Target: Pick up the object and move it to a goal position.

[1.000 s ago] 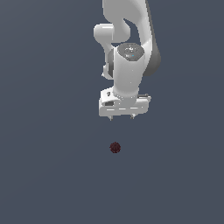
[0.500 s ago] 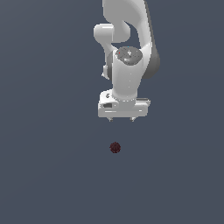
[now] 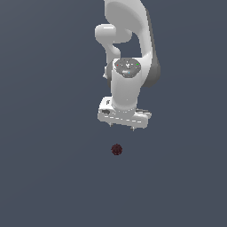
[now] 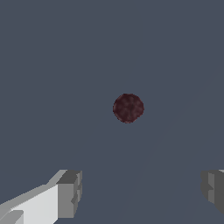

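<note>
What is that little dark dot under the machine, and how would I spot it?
Find the big white arm hanging over the flat grey-blue floor. Just below its open jaws, untouched, sits a tiny maroon ball. It is the only dark, round, faintly mottled thing there, far smaller than the arm.

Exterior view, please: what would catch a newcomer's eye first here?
The big white robot arm hangs in from the top, its open gripper pointing down. Just below lies a tiny dark red mottled ball, alone on the flat grey floor, untouched by the grey-tipped fingers.
</note>
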You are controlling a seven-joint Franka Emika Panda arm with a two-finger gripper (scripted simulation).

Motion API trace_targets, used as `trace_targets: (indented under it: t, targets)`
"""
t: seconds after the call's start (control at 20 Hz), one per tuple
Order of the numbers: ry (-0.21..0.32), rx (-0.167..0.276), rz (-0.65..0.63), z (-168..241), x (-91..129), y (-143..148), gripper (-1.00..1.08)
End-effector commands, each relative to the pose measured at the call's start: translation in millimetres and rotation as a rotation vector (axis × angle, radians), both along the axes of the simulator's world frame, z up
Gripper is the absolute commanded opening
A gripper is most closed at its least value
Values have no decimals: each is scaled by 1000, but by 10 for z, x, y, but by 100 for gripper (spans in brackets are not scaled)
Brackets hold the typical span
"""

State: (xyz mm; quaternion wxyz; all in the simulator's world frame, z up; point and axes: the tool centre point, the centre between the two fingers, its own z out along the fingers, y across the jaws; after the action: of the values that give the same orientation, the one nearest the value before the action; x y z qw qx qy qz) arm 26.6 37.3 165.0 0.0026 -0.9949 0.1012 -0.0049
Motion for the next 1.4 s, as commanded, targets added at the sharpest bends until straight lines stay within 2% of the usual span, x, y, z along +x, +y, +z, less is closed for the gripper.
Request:
trace_targets:
  t: [0.0,0.95,1.35]
  targets:
    - [2,3,-76,-69,51,-17,100]
    - [14,7,-641,-617,399,-146,100]
    - [13,3,-808,-789,490,-183,100]
